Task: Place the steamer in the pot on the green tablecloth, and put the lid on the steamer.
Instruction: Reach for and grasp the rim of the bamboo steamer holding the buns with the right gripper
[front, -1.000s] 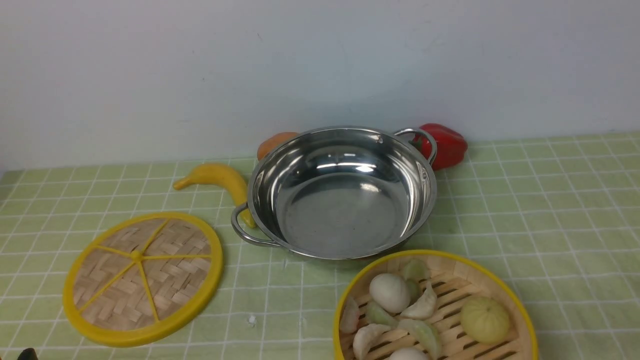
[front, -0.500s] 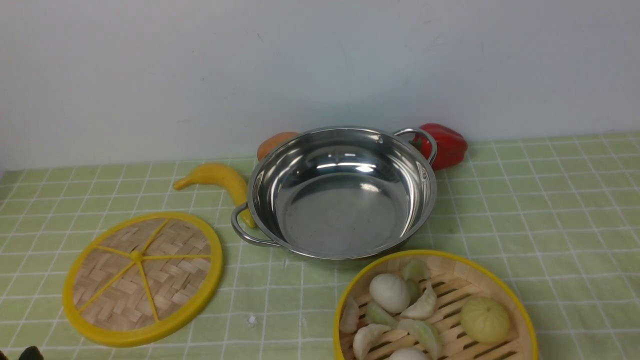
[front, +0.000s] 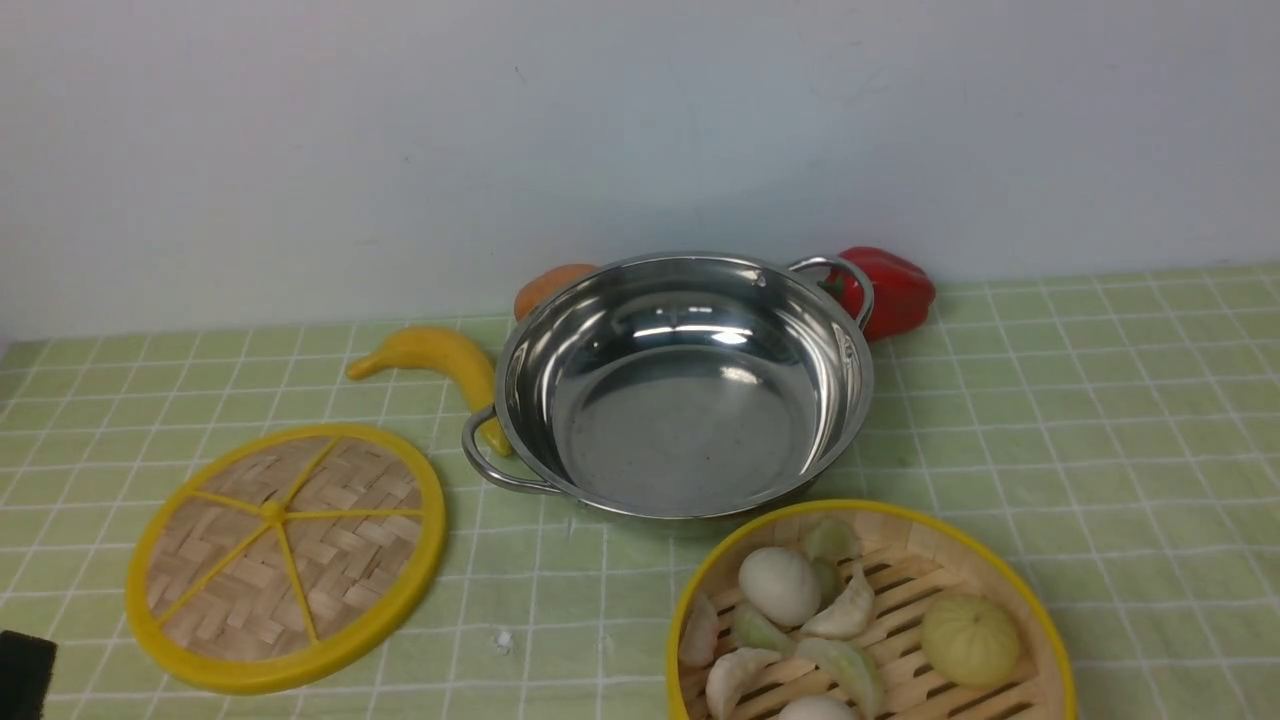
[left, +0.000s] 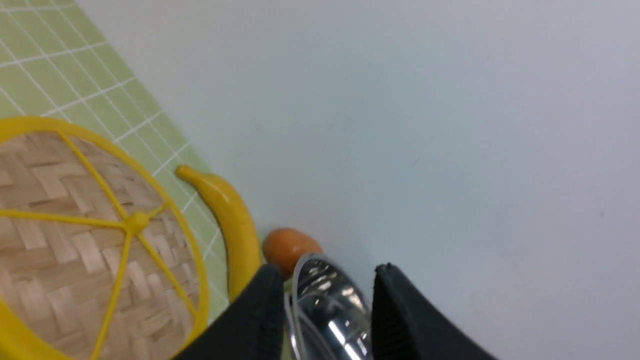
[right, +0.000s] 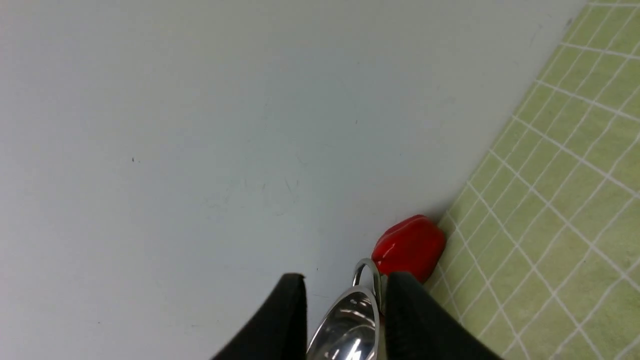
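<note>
The steamer, a yellow-rimmed bamboo basket with dumplings and buns, sits on the green tablecloth at the front right, partly cut off by the frame edge. The empty steel pot stands just behind it. The woven lid lies flat at the front left. In the left wrist view my left gripper is open and empty, off the cloth, with the lid and the pot's rim beyond it. In the right wrist view my right gripper is open and empty, with the pot beyond it.
A banana lies by the pot's left handle. An orange and a red pepper sit behind the pot against the white wall. A black part of my left arm shows at the front left corner.
The black part of my left arm has risen further into the front view's bottom left corner. The pot, lid and steamer have not moved.
</note>
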